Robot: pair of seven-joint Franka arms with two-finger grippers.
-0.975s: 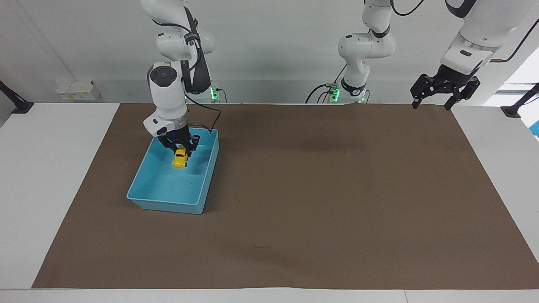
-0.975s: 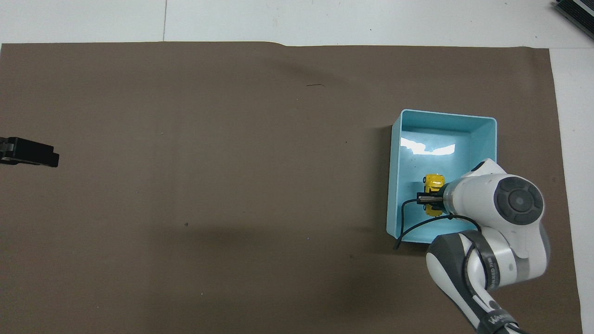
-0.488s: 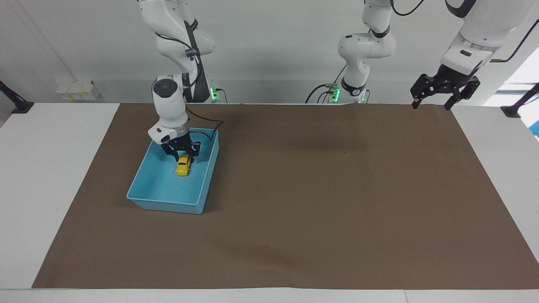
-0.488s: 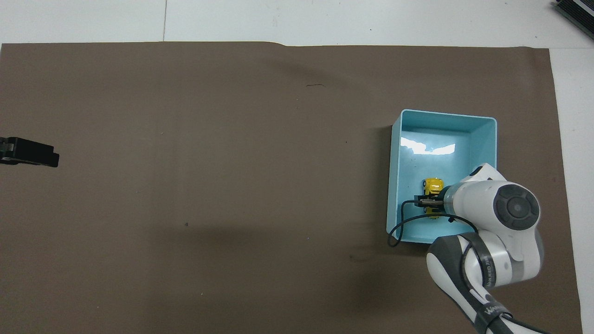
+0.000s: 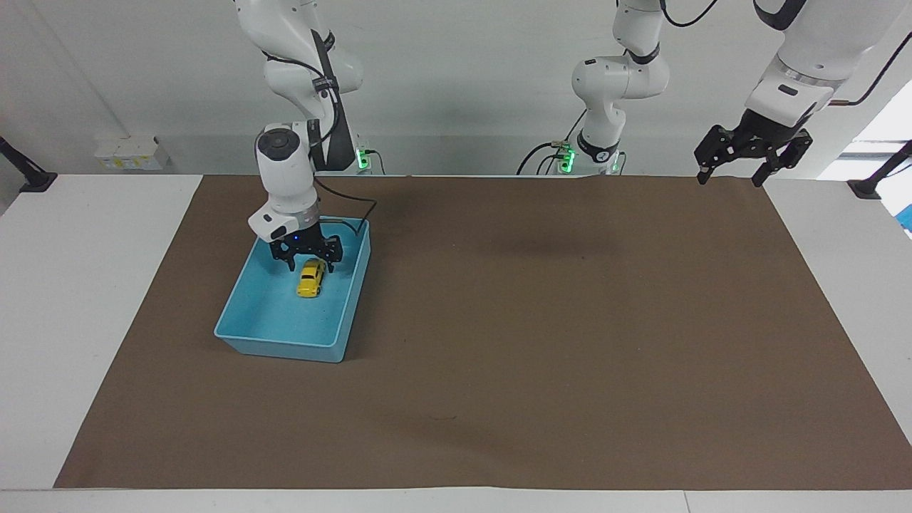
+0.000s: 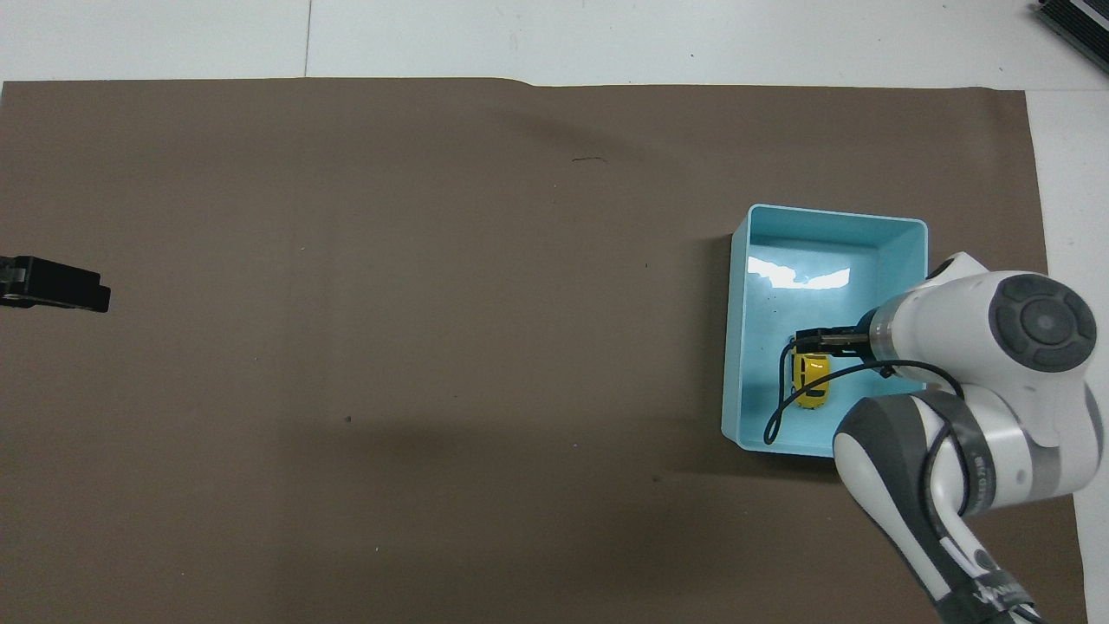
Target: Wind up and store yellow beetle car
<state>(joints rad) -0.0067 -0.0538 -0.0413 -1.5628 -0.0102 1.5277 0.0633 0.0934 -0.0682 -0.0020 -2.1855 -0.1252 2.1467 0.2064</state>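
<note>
The yellow beetle car (image 5: pixel 311 278) lies on its wheels on the floor of the light blue bin (image 5: pixel 285 348), in the half nearer the robots. It also shows in the overhead view (image 6: pixel 812 382), partly under a black cable. My right gripper (image 5: pixel 308 263) hangs just above the car, open, its fingers spread on either side and clear of it. In the overhead view only one dark finger (image 6: pixel 823 340) of it shows past the white wrist. My left gripper (image 5: pixel 732 179) waits open and empty, raised over the left arm's end of the table.
The bin (image 6: pixel 830 212) stands on a brown mat (image 5: pixel 541 335) toward the right arm's end of the table. The left gripper's tip (image 6: pixel 61 290) shows at the edge of the overhead view. White table borders the mat.
My right gripper lowered the car onto the bin floor, opened and let it go, then rose slightly. The car now rests free. The left arm has not moved.
</note>
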